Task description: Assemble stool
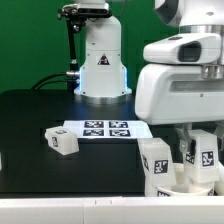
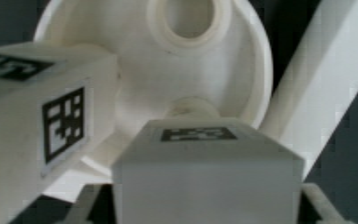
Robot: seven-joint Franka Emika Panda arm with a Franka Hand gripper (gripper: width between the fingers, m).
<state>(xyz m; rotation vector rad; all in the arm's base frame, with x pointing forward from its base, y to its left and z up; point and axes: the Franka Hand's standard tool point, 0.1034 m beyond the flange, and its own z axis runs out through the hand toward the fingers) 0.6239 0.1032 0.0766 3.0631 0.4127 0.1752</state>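
Observation:
The round white seat [image 1: 186, 184] lies at the front of the exterior view's right, and the wrist view shows its dished inside [image 2: 158, 60]. A white leg [image 1: 154, 166] with a marker tag stands in it [image 2: 48, 105]. My gripper [image 1: 196, 143] hangs over the seat, shut on a second white leg [image 1: 204, 158]. In the wrist view that leg [image 2: 202, 160] fills the gap between the gripper's fingers [image 2: 98, 196], its end toward the seat. The gripper's fingers show on both sides of it. A third leg [image 1: 60, 141] lies loose on the table at the exterior view's left.
The marker board [image 1: 105, 128] lies flat mid-table. The robot base [image 1: 100, 60] stands behind it with cables. The arm's big white body [image 1: 180, 80] hangs over the right side. The table's white front edge [image 1: 70, 205] runs along the bottom.

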